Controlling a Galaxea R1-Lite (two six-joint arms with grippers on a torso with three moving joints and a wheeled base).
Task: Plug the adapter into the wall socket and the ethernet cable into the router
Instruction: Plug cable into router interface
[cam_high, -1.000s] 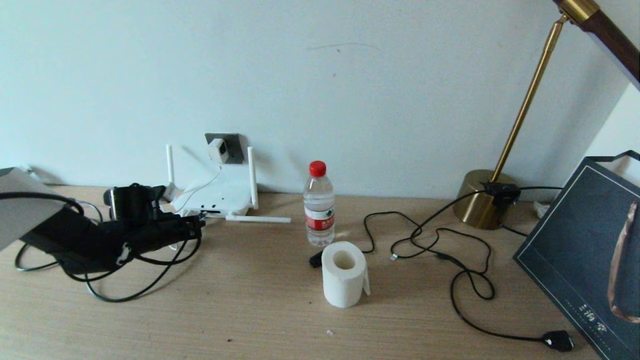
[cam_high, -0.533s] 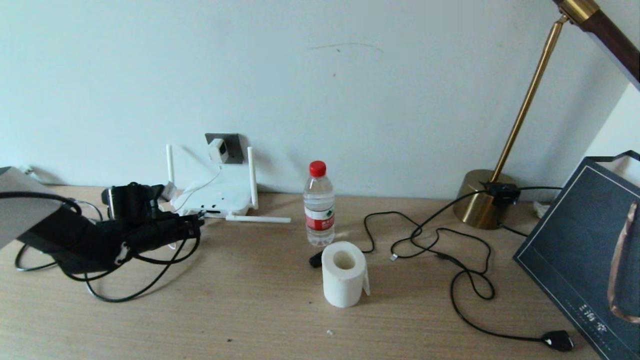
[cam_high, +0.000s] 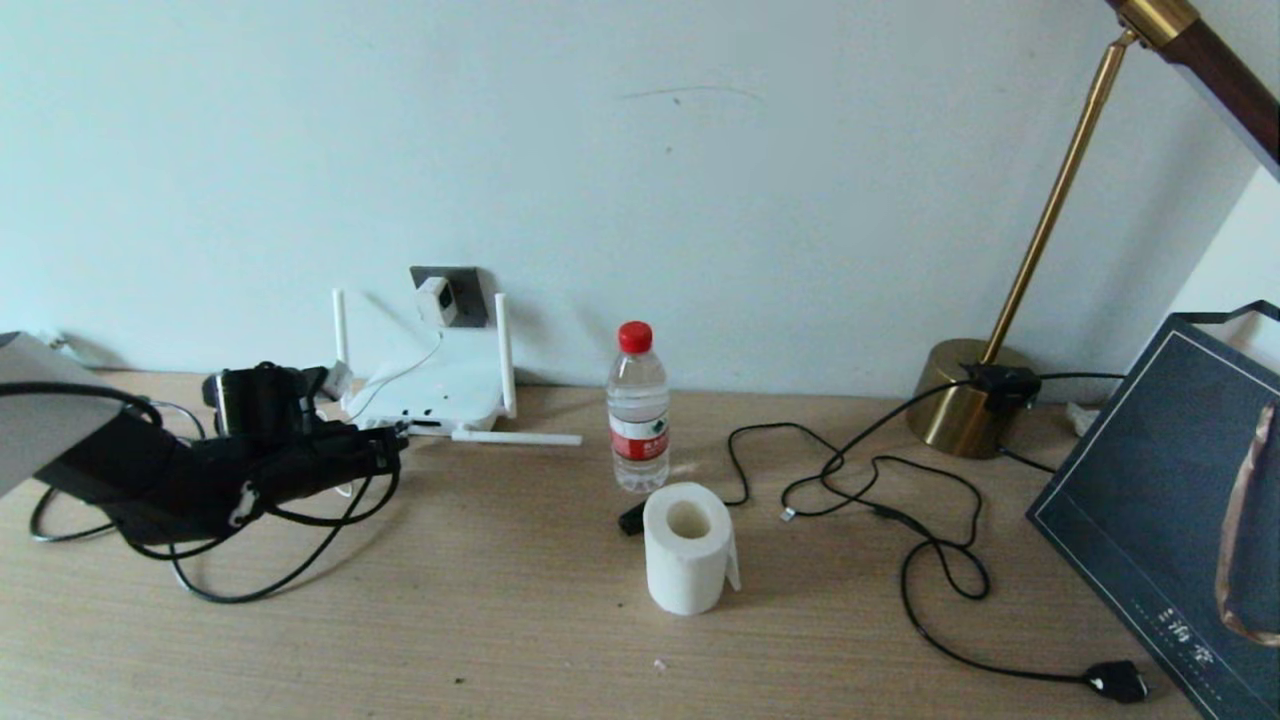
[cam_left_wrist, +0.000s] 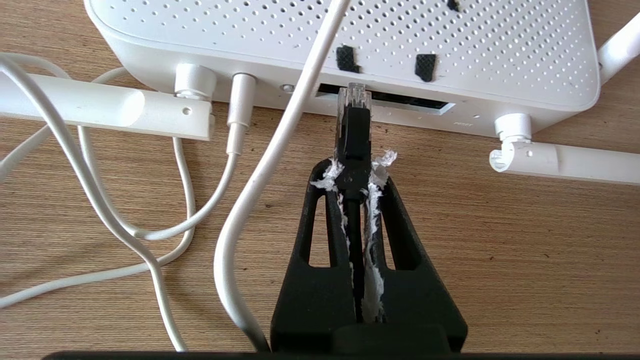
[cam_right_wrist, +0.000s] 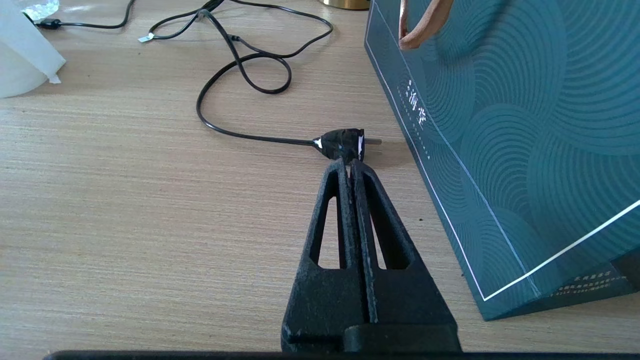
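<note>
Now left end effector (cam_left_wrist: 354, 170) pinching ethernet cable (cam_left_wrist: 354, 125), plug tip at router (cam_left_wrist: 350, 45) port.

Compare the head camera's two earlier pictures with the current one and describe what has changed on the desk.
Hardly anything. The left pincer, shut on the black ethernet cable's clear-tipped plug, has crept slightly left and stays at the flat white router's ports. The white cube adapter remains in the dark grey wall socket; bottle, paper roll and lamp are unmoved.

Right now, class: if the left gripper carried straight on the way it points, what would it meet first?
Probably the router: the left gripper, shut on the ethernet cable, aims the clear plug at the router's dark port slot.
</note>
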